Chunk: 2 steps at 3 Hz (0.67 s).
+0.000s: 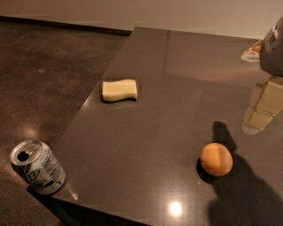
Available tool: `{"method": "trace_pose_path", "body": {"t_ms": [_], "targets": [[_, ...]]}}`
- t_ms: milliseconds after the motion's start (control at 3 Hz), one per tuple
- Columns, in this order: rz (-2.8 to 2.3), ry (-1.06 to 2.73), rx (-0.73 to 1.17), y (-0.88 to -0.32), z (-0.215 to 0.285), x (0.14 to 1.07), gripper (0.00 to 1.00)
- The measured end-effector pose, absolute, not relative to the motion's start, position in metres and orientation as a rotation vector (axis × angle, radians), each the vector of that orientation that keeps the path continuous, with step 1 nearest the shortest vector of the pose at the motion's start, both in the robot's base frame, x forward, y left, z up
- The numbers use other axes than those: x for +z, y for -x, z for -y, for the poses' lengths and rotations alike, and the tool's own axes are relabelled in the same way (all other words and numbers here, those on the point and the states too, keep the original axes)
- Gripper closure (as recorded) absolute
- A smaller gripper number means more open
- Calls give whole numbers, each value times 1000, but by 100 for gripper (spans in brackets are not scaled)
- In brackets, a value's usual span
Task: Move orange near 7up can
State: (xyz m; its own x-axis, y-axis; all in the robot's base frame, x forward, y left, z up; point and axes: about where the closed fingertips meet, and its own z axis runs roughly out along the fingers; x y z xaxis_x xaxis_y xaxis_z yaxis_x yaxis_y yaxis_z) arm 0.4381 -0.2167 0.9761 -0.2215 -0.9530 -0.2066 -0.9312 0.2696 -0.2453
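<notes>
The orange point(216, 159) is a small round fruit lying on the dark table point(150, 132) towards the near right. The 7up can point(37, 167), silver with green and white markings and an oval hole in its top, stands at the table's near left corner, far from the orange. My gripper point(254, 123) hangs at the right edge of the view, above and to the right of the orange, apart from it and holding nothing that I can see.
A pale yellow wavy-edged sponge point(119, 90) lies on the table towards the far left. The table's left edge drops to a dark floor point(40, 75). A pale wall point(177, 11) runs along the back.
</notes>
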Motion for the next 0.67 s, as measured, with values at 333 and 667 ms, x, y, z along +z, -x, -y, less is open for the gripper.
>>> {"method": "trace_pose_path", "body": {"t_ms": [333,667], "targets": [[-2232,1725,-98,-438,217,976,0],[-2235,1732,-81,-435,216,974,0]]}}
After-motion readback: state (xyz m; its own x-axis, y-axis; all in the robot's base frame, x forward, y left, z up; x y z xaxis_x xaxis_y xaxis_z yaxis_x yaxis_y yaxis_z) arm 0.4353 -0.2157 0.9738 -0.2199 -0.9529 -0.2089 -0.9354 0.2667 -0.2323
